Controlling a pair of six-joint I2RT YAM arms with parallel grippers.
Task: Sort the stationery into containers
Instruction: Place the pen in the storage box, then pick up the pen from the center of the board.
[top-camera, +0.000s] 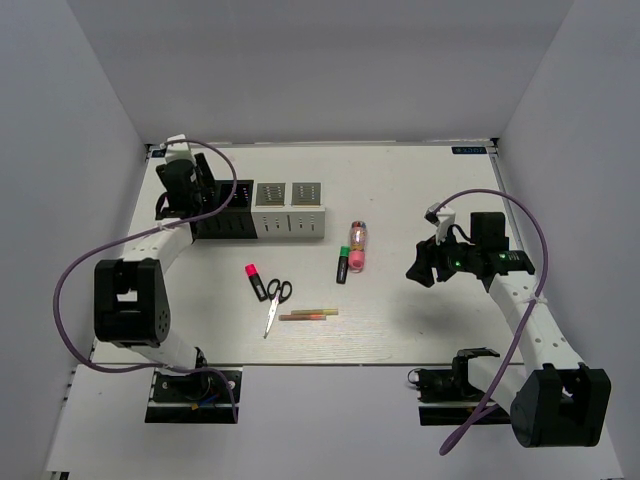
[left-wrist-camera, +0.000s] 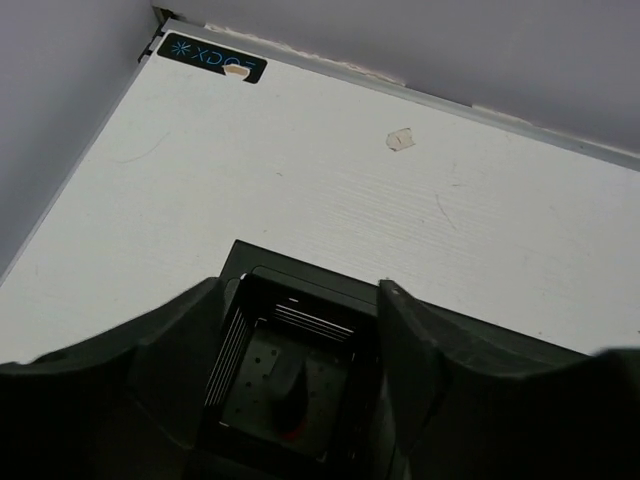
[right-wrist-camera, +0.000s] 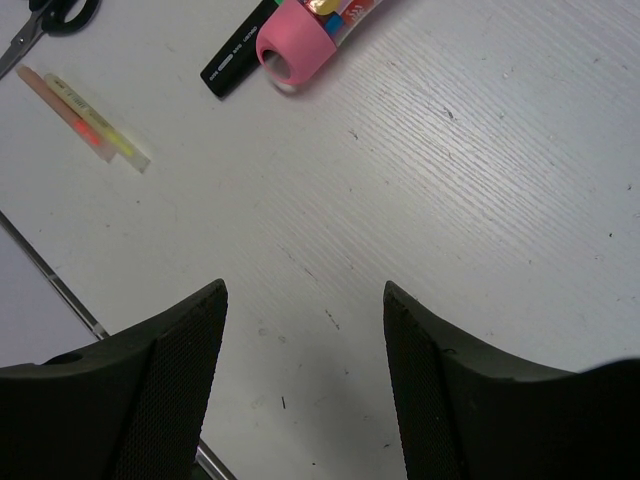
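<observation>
Left gripper (top-camera: 195, 188) hangs over the leftmost black cube (left-wrist-camera: 290, 370) at the far-left end of the container row. Jaws are wide apart with nothing between them. A dark marker-like item (left-wrist-camera: 293, 398) with a reddish tip lies inside that cube.

Right gripper (right-wrist-camera: 305, 290) hovers low over bare counter (top-camera: 400, 180) on the right side, jaws open and empty.

On the counter:
- Pink clear tube (top-camera: 357, 240) and green-capped highlighter (top-camera: 343, 266) lie side by side near centre, apart from the right gripper on its left. Both long axes run roughly near-to-far in the top view.
- In the right wrist view they sit ahead and slightly left, and the tube's pink cap end points back toward the gripper.
- Pink-capped highlighter (top-camera: 256, 282), scissors (top-camera: 275, 300) and yellow-orange sticks (top-camera: 308, 314) lie further left, front of centre.
- The two white cubes (top-camera: 288, 208) stand at the right end of the row.

Judgement: the right arm is clearly nearer the tube and green-capped highlighter. The left arm is back at the row, well away. The next pick needs the right gripper to reach left and turn its jaws across the tube's axis.
</observation>
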